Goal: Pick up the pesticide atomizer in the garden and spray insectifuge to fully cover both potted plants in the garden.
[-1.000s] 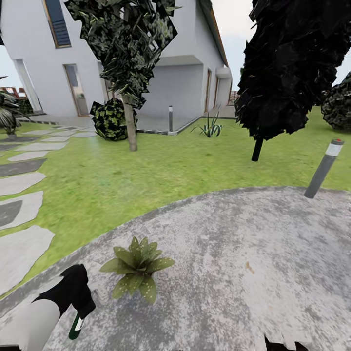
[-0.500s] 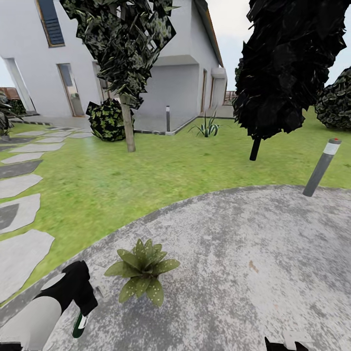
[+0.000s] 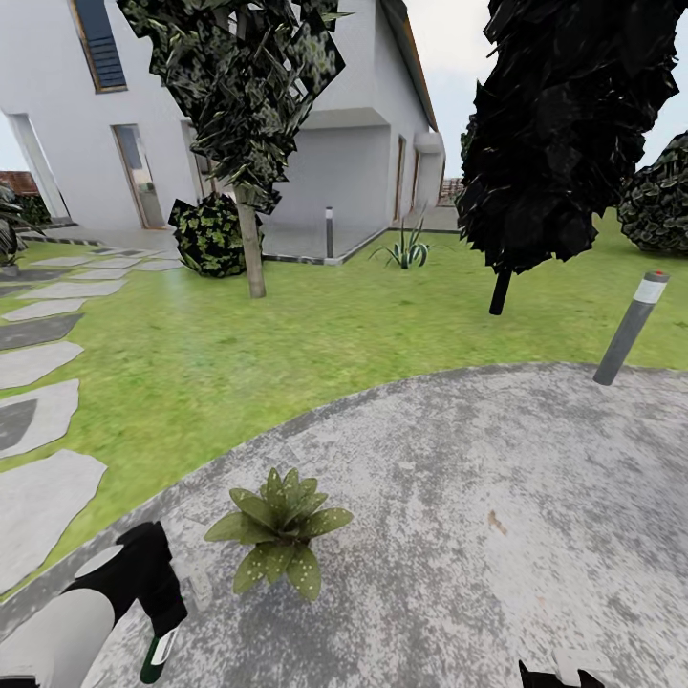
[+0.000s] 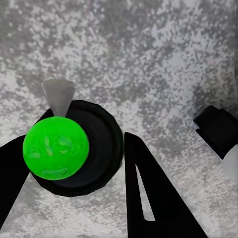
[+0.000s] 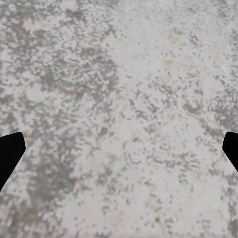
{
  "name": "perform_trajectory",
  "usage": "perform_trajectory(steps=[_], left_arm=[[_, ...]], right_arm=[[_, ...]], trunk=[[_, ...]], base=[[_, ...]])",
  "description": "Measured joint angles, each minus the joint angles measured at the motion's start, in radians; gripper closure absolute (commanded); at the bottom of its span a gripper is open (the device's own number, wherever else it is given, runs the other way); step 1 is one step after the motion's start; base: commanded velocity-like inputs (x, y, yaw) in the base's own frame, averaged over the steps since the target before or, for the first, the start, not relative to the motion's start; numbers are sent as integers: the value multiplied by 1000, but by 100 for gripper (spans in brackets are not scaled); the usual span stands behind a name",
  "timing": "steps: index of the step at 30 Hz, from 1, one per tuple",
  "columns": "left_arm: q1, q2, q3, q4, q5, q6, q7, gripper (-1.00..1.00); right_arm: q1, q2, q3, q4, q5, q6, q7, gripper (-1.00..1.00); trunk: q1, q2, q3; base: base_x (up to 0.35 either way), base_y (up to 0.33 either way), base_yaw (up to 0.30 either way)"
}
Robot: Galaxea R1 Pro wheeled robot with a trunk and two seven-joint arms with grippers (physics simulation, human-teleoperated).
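While the scenery holds as it was half a second ago, the left gripper (image 3: 153, 612) has dropped slightly, carrying the pesticide atomizer (image 3: 155, 655) lower beside the potted plant (image 3: 279, 535) on the grey stone patio (image 3: 478, 497). Clamped between the black fingers (image 4: 148, 193), the bottle is slim and dark with a white label and green base, long axis near vertical, tilted slightly. Right gripper's fingertips (image 5: 10, 151) sit spread wide, holding nothing.

Grey patio (image 3: 497, 497), lawn (image 3: 315, 334), white house (image 3: 354, 162), perhaps overcast.
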Motion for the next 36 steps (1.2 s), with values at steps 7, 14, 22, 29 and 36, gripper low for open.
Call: perform_trajectory(steps=[7, 14, 22, 29, 36], left_arm=[[-10, 4, 1, -8, -4, 3, 8, 100], [-31, 6, -2, -14, -5, 7, 2, 100], [-59, 2, -3, -14, -4, 6, 1, 100], [-96, 6, -5, -14, -37, 5, -82, 100], [-98, 4, -4, -13, -81, 5, -98, 100]], right_arm=[[1, 0, 0, -1, 0, 0, 1, -100], [0, -1, 0, -1, 1, 0, 2, -100], [0, -9, 0, -1, 3, 0, 2, -100], [0, -1, 0, -1, 0, 0, 1, -100], [0, -1, 0, -1, -2, 0, 2, -100]], trunk=[[0, 0, 0], [0, 0, 0], [0, 0, 0], [0, 0, 0], [0, 0, 0]], base=[[0, 0, -258], [-1, 245, -60], [27, 65, 0], [0, 0, -31], [0, 87, -274]])
